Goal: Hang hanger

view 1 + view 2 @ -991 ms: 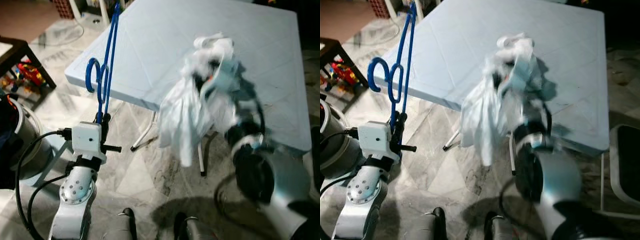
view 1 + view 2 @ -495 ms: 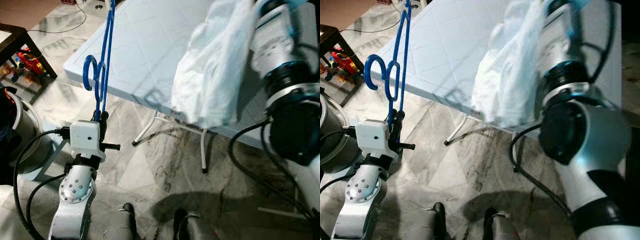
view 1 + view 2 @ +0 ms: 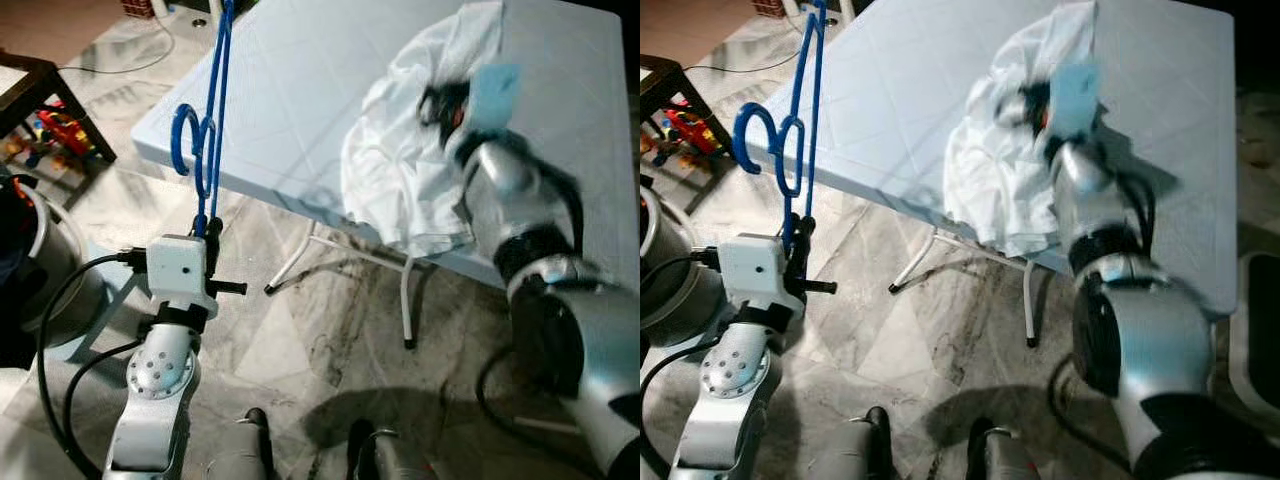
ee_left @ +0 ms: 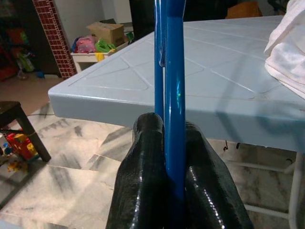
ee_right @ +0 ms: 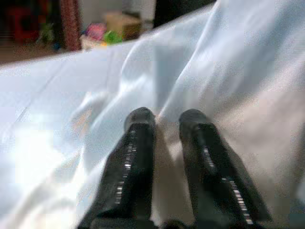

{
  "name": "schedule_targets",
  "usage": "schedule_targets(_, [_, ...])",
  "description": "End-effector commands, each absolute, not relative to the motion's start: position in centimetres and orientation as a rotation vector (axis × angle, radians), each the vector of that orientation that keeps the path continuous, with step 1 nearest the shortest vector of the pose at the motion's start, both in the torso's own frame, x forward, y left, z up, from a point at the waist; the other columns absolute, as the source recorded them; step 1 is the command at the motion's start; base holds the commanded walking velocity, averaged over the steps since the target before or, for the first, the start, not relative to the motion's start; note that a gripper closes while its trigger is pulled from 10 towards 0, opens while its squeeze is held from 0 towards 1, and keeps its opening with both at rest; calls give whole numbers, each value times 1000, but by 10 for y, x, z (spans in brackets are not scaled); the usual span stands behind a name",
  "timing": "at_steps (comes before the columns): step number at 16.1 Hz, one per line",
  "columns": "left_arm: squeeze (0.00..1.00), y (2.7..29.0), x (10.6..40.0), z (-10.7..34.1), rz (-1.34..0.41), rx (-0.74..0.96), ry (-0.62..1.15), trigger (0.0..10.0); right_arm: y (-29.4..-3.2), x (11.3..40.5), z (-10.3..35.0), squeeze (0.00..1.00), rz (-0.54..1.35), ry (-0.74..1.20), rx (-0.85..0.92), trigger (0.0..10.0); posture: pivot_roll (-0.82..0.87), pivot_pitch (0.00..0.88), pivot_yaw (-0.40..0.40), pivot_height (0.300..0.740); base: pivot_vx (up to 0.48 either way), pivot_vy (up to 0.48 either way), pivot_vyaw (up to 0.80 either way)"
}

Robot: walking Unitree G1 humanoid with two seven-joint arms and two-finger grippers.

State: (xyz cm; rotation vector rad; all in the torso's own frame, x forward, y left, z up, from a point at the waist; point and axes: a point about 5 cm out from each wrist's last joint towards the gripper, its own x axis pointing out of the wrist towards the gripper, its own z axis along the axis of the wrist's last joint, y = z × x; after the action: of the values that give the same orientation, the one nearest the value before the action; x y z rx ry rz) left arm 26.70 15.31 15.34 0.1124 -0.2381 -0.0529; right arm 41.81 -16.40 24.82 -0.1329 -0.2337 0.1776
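Observation:
A blue wire hanger (image 3: pixel 207 130) stands upright, hook to the left, with my left gripper (image 3: pixel 211 232) shut on its lower bar in front of the table's near-left corner. In the left wrist view the two black fingers (image 4: pixel 143 162) squeeze the blue bar (image 4: pixel 174 86). A white garment (image 3: pixel 400 175) lies bunched on the light blue table (image 3: pixel 300 70), and part of it hangs over the near edge. My right gripper (image 3: pixel 443 103) is pressed into the top of the bunch. The right wrist view has white cloth (image 5: pixel 238 86) pinched between its nearly closed fingers (image 5: pixel 138 148).
White table legs (image 3: pixel 405 305) stand under the near edge, on a marble floor. A low dark table with toys (image 3: pixel 52 125) and a grey bin (image 3: pixel 40 265) stand at the left. A cardboard box and clutter (image 4: pixel 107 36) lie beyond the table's far side.
My right arm swung the white garment up over the table, then lowered it, so it now rests on the tabletop near the edge. The left gripper and hanger stayed put.

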Motion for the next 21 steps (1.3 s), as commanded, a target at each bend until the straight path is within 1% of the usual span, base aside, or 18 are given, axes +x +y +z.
schedule_targets(1, [0,152,268,153,-69,115,-245,10000,-177,415,257,1000,166,-292,-178,10000,187,211,-13,740,0,0,0])
schedule_targets(4, [0,146,275,151,-107,114,-248,10000,-210,402,240,1000,94,-330,-196,10000,134,188,9,740,0,0,0])
schedule_targets(5, [0,146,276,151,-111,113,-247,10000,-214,399,236,1000,84,-333,-197,10000,127,184,12,740,0,0,0])
schedule_targets(7, [0,142,282,149,-142,113,-245,10000,-230,385,218,1000,30,-357,-178,10000,100,176,24,740,0,0,0])
schedule_targets(9, [0,137,286,146,-172,110,-238,10000,-239,373,206,1000,-15,-368,-161,10000,54,169,44,740,0,0,0])
schedule_targets(11, [0,129,290,141,-208,105,-221,10000,-253,349,190,1000,-95,-379,-142,10000,15,174,61,740,0,0,0])
schedule_targets(12, [0,127,291,140,-217,100,-217,10000,-255,342,186,1000,-111,-380,-151,10000,-9,175,68,740,0,0,0])
schedule_targets(13, [0,125,293,137,-228,98,-210,10000,-257,327,176,1000,-136,-374,-181,10000,-41,178,74,740,0,0,0])
schedule_targets(15, [0,120,296,132,-250,98,-195,10000,-257,309,162,1000,-171,-344,-177,10000,-82,183,76,740,0,0,0])
schedule_targets(18, [0,114,299,129,-260,100,-185,10000,-252,296,150,1000,-185,-316,-146,10000,-126,182,81,740,0,0,0])
schedule_targets(19, [0,112,302,129,-261,120,-190,10000,-242,288,149,1000,-168,-308,-116,10000,-132,179,86,740,0,0,0])
schedule_targets(21, [0,110,305,131,-257,137,-197,10000,-237,286,149,1000,-157,-302,-92,10000,-129,175,91,740,0,0,0])
